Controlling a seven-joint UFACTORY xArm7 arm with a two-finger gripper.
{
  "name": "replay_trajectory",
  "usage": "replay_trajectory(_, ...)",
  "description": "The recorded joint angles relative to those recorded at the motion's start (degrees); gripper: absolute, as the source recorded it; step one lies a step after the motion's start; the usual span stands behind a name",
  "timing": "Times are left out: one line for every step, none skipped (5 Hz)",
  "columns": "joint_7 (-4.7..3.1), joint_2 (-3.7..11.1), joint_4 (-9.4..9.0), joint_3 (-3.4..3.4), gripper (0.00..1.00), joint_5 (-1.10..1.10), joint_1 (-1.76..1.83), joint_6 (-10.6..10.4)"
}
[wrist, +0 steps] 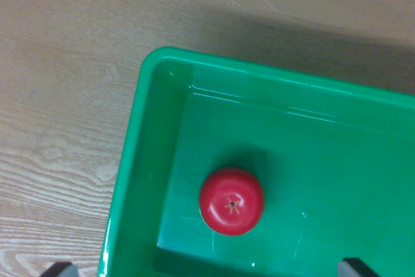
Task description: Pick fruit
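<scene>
A red tomato-like fruit (231, 201) sits stem-end up on the floor of a green bin (133, 160), near the bin's corner and its left wall, while my claw (207, 270) hangs above it — fingertips spread wide at the bottom edge, gripping nothing. The bin rests on a wood-grain tabletop (58, 95). I judge the wide spread is meant to straddle the fruit on descent — the near wall leaves little room.
</scene>
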Motion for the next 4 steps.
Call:
replay_trajectory(0.00, 0.00, 0.00, 0.00, 0.00, 0.00, 0.00, 0.00)
replay_trajectory(-0.06, 0.34, -0.65, -0.02, 0.00, -0.12, 0.04, -0.82)
replay_trajectory(-0.06, 0.34, -0.65, -0.02, 0.00, -0.12, 0.04, -0.82)
replay_trajectory(-0.15, 0.82, -1.54, -0.05, 0.00, -0.28, 0.10, -1.95)
